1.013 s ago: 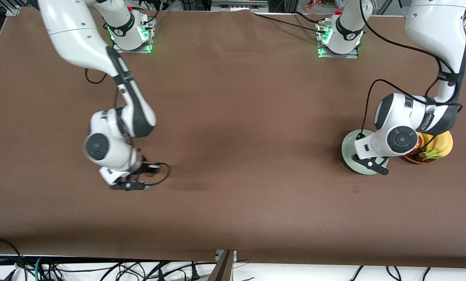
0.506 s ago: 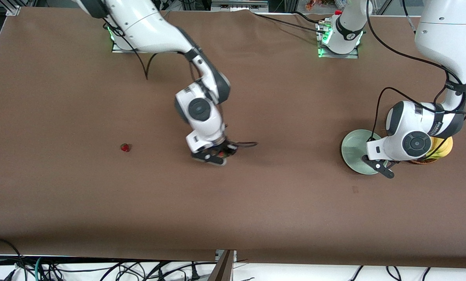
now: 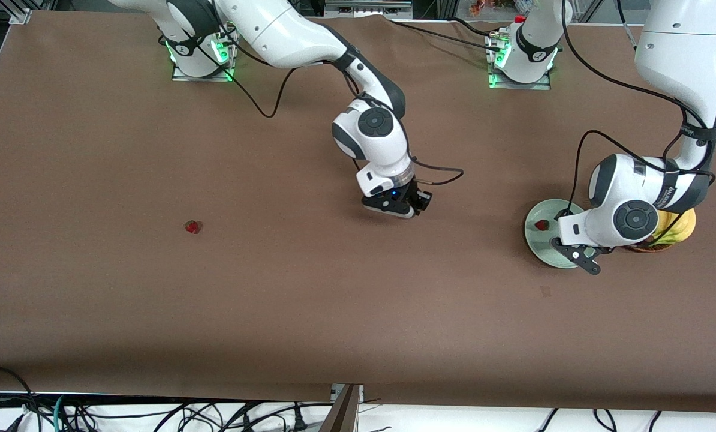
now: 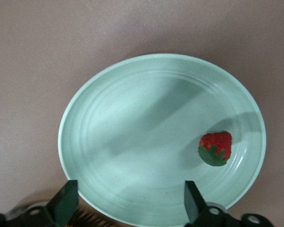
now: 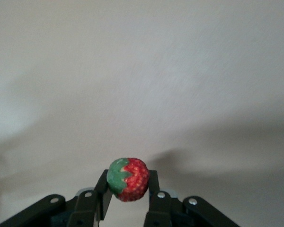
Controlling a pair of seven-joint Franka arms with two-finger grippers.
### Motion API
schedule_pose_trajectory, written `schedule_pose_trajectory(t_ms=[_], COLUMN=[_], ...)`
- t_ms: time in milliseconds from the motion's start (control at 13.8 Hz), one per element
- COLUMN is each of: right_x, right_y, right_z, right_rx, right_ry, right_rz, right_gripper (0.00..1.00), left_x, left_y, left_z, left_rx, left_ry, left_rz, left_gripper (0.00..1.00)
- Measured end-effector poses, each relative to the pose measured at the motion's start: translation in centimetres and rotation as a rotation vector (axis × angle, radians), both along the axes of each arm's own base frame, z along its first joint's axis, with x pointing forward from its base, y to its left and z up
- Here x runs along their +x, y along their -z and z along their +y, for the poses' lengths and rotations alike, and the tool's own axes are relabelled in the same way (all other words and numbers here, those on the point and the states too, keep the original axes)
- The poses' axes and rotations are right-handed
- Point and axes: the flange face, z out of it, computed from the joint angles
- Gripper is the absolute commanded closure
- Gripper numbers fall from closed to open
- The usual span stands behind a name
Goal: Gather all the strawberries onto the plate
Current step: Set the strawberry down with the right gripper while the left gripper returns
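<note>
My right gripper (image 3: 411, 208) is up over the middle of the table, shut on a strawberry (image 5: 128, 179) with its green top showing. The pale mint-green plate (image 3: 538, 245) lies toward the left arm's end of the table. One strawberry (image 3: 541, 225) lies in it near the rim, and it also shows in the left wrist view (image 4: 216, 147). My left gripper (image 3: 575, 255) hangs over the plate (image 4: 132, 123), open and empty (image 4: 130, 208). A third strawberry (image 3: 193, 227) lies on the cloth toward the right arm's end.
A brown wicker basket (image 3: 638, 245) with bananas (image 3: 676, 228) stands right beside the plate, partly under the left arm. A brown cloth (image 3: 334, 300) covers the table. Cables trail from both wrists.
My right gripper has carried its strawberry from the right arm's end to over the table's middle, uncovering the strawberry on the cloth. A strawberry now shows in the plate.
</note>
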Motion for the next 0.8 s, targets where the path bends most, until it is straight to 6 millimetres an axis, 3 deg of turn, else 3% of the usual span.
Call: schedule_pose_trajectory(t_ms=[72,289,506,651,796], right_x=[-0.5,-0.7,0.6,2.3,5.6], right_y=[0.4,0.6,-0.5,-2.4,-6.2], right_z=[0.5,0.7,0.2,-1.0,-4.2], right_rx=[0.008,0.021,0.004,-0.049,-0.128], right_ry=[-0.005,-0.008,0.001,-0.008,-0.067], right_rz=[-0.006,-0.021,-0.034,-0.039,-0.037], right_gripper=[0.00,0.00,0.00,0.00,0.00], left_x=[0.0,-0.1,-0.2,-0.3,-0.4], left_y=[-0.6,-2.4,-3.0,-3.0,-3.1], left_z=[-0.4,-2.9,-4.0,-4.9,-6.2], left_rx=[-0.001,-0.004,-0.012,-0.078,-0.172], left_ry=[0.005,0.018,-0.025,-0.088,-0.192], left_rz=[0.000,0.006,-0.005,0.001,0.012], left_gripper=[0.00,0.00,0.00,0.00,0.00])
